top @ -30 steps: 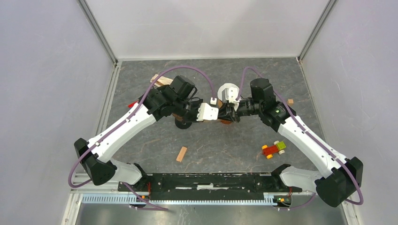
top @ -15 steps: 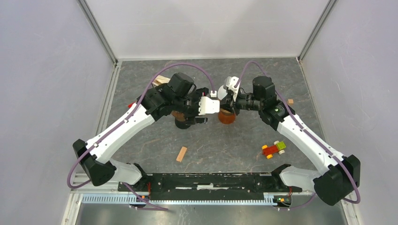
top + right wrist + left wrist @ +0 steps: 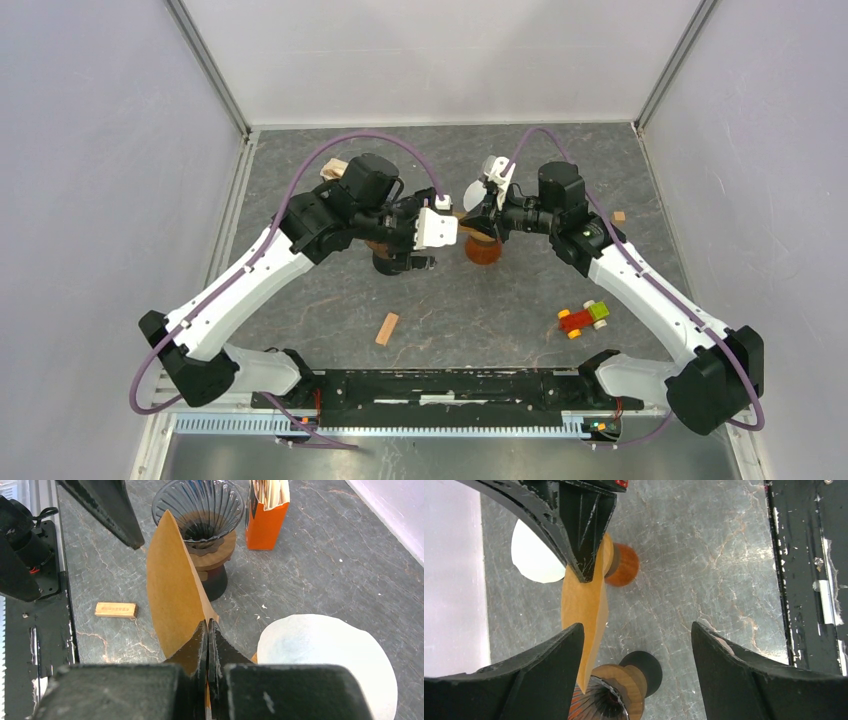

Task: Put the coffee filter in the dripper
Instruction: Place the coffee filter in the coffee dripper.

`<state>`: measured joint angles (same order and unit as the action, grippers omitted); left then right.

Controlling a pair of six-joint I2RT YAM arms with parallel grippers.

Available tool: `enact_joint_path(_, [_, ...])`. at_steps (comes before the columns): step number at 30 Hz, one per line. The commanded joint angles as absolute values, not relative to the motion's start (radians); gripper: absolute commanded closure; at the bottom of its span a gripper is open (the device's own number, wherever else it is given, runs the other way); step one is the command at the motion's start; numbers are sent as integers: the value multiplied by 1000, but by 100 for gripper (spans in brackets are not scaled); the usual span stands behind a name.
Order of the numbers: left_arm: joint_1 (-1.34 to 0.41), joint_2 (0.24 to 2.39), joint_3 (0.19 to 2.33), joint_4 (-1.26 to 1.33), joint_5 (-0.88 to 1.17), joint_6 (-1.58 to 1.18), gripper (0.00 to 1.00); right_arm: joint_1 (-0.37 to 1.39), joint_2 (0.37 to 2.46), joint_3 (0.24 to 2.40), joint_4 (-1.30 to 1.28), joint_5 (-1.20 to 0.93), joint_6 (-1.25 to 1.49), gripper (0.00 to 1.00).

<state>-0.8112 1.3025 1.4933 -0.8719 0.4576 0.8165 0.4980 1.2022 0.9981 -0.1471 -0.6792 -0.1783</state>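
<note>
Overhead, plain pale walls (image 3: 100, 200) close the cell on three sides, and a slanted aluminium post (image 3: 207, 65) marks the far-left corner. Between the walls lies a grey, marble-veined counter (image 3: 480, 310), with a black rail (image 3: 450, 385) along its near edge where both arms are bolted. Toward the far left an orange filter box (image 3: 265, 520) stands upright. The left arm (image 3: 260, 270) reaches in over the middle. The left claw (image 3: 638, 625) is spread wide, gripping nothing, and hangs above the dripper (image 3: 205, 510), a ribbed glass cone on a wooden collar and dark foot, upright near the box. Nearer the rail a small wooden block (image 3: 387, 328) lies flat. The brown coffee filter (image 3: 175, 590) is off the counter, held on edge in the air just right of the dripper. Its far tip comes close to the cone's rim, though whether it touches I cannot tell. The right claw (image 3: 207, 630) is pinched tight on the filter's near edge. Under that claw a rust-orange cylinder (image 3: 624, 565) stands on the counter, with a white disc (image 3: 325, 655) raised on top of it. Farther right a toy car (image 3: 583, 318) in red, yellow and green sits alone. A tiny wood chip (image 3: 620, 216) lies toward the right wall, and a second post (image 3: 678, 60) marks that corner.
</note>
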Motion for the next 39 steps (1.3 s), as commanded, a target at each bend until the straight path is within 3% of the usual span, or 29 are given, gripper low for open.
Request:
enact_joint_path(1, [-816, 1321, 1520, -873, 518, 828, 16, 497, 1192, 1003, -106, -690, -158, 100])
enact_joint_path(14, [-818, 1424, 1538, -850, 511, 886, 25, 492, 1197, 1023, -104, -699, -135, 100])
enact_joint_path(23, [-838, 1428, 1460, -829, 566, 885, 60, 481, 1215, 1058, -98, -636, -81, 100])
enact_joint_path(32, [-847, 1432, 1436, -808, 515, 910, 74, 480, 1232, 1072, -80, -678, -40, 100])
enact_joint_path(34, [-848, 1430, 1431, -792, 489, 908, 69, 481, 1232, 1072, -85, -687, -48, 100])
enact_joint_path(39, [-850, 1433, 1440, -752, 391, 903, 37, 480, 1230, 1056, -100, -689, -78, 100])
